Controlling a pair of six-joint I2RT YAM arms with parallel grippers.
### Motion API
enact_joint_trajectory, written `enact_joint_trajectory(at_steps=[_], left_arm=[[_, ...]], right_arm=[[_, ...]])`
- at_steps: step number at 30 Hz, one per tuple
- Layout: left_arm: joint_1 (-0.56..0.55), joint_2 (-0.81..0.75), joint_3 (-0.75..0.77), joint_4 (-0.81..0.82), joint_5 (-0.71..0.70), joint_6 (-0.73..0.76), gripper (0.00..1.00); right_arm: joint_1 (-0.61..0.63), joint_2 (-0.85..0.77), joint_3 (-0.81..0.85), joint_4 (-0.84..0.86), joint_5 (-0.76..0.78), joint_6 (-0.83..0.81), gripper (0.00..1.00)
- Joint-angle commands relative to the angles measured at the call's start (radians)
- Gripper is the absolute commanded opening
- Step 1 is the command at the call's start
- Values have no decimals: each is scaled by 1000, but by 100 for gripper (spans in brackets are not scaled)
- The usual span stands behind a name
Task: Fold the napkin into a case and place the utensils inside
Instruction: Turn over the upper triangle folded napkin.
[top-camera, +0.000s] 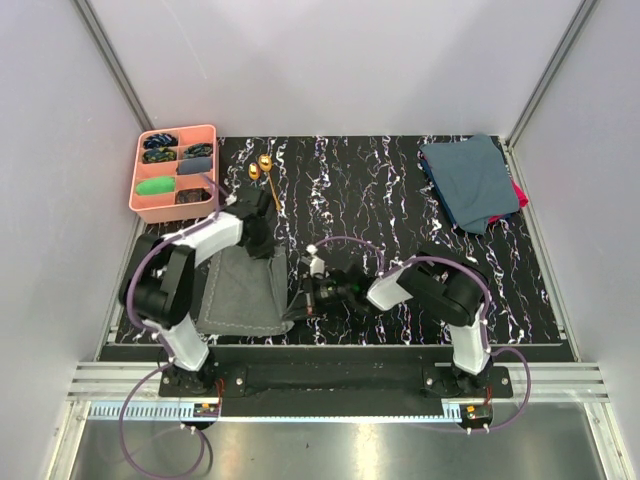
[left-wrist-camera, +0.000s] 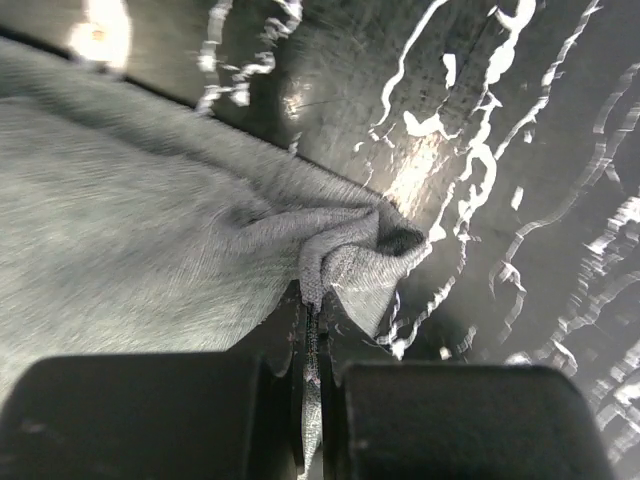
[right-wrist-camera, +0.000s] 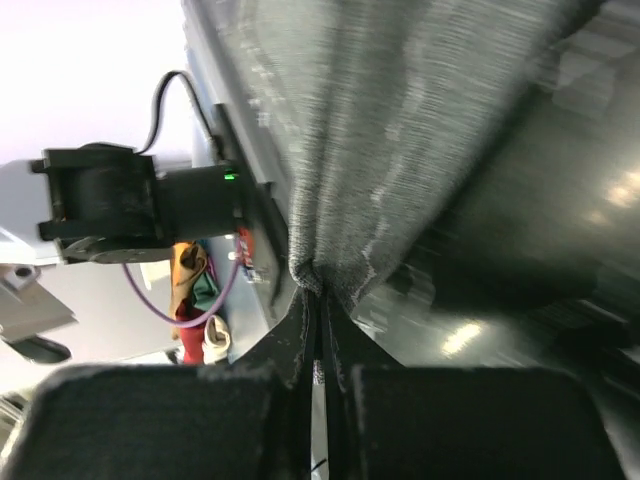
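The grey napkin (top-camera: 243, 293) lies folded on the black marbled table at the front left. My left gripper (top-camera: 268, 247) is shut on its far right corner; in the left wrist view the cloth (left-wrist-camera: 345, 262) bunches between the jaws (left-wrist-camera: 313, 300). My right gripper (top-camera: 300, 303) is shut on the napkin's near right corner; in the right wrist view the cloth (right-wrist-camera: 400, 130) hangs from the closed jaws (right-wrist-camera: 320, 292). The two gold utensils (top-camera: 262, 170) lie on the table behind the napkin, right of the pink tray.
A pink compartment tray (top-camera: 143, 205) with small items stands at the back left. A pile of blue-teal cloths (top-camera: 470, 182) lies at the back right. The table's front edge runs just below the napkin.
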Motion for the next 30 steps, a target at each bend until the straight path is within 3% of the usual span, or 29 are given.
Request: enact_joint_trajectory(at_steps=[1, 11, 15, 24, 30], left_arm=[[-65, 43, 117, 146, -131, -37, 0], [-174, 76, 157, 158, -182, -106, 0], [-175, -47, 94, 164, -257, -128, 0], [-109, -208, 74, 111, -236, -65, 0], [71, -421, 77, 2, -179, 31, 0]], right_arm=[[-28, 16, -95, 224, -63, 66, 0], [-63, 26, -249, 350, -52, 115, 0], [-65, -15, -215, 219, -46, 60, 0], [-25, -41, -68, 63, -67, 21, 0], [78, -58, 183, -234, -33, -115, 0]])
